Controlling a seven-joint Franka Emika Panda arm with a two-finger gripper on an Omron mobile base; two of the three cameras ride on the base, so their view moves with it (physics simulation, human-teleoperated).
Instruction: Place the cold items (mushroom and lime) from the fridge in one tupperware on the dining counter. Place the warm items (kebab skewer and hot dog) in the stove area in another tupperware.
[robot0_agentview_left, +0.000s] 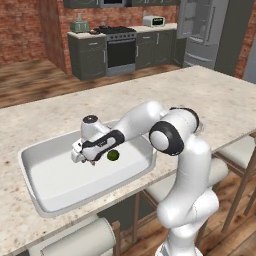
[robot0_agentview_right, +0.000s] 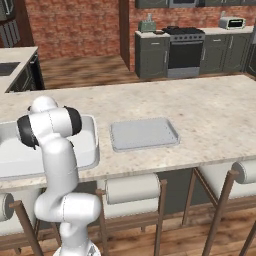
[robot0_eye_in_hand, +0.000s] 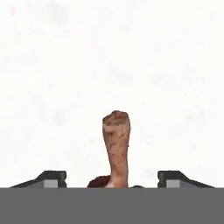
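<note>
Counter (robot0_agentview_left: 210, 100) carries two white tupperware tubs: a deep one (robot0_agentview_left: 35, 165) by its near edge, a shallow one (robot0_agentview_right: 144, 134) beside it. Gripper (robot0_eye_in_hand: 112, 179) hangs released inside the deep tub, mushroom (robot0_eye_in_hand: 116, 144) between its spread fingertips, lime (robot0_agentview_left: 113, 155) alongside.

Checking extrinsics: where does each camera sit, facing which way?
Left base view: behind-left of the white arm, looking forward-down; arm, hand beside round green lime.
Right base view: behind its right, same direction; arm at left.
Hand view: on the hand, facing brown mushroom; dark fingertips.
Base views share the white rectangular tub.
</note>
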